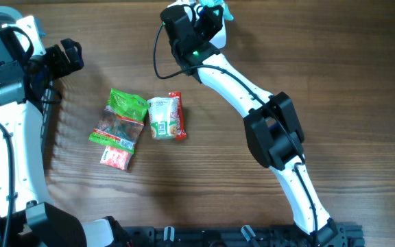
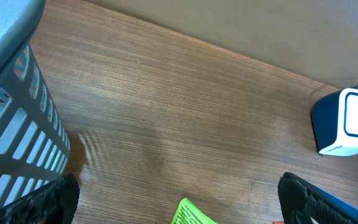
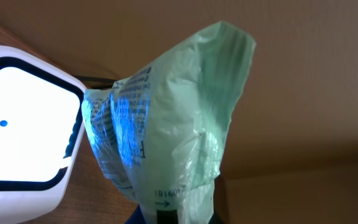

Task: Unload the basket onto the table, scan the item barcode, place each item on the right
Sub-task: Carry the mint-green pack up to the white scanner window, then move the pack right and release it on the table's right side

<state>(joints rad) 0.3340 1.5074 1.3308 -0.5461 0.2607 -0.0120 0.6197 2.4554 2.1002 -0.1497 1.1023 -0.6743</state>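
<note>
1. Far left: a slatted basket [image 2: 17, 143] stands at the desk [image 1: 348, 103] edge. The left pincer [image 1: 74, 57] hovers beside it, spread wide and carrying nothing.
2. Centre: a green packet [image 1: 120, 118], a white packet [image 1: 162, 118] and a red-and-white packet [image 1: 115, 158] lie near one another on the desk, apart from both pincers.
3. Just right of centre, at the back: the right pincer [image 1: 210, 12] is pressed together, pinching a pale green bag [image 3: 166, 112] by its lower end. The bag hangs upright just beside the lit face of the scanner [image 3: 23, 143], and blue light falls on its printed side.
4. Progress: pickup and presentation appear complete. Whether the barcode has registered cannot be told. What probably remains is confirming the read, turning the bag if needed, then setting it aside.
</note>
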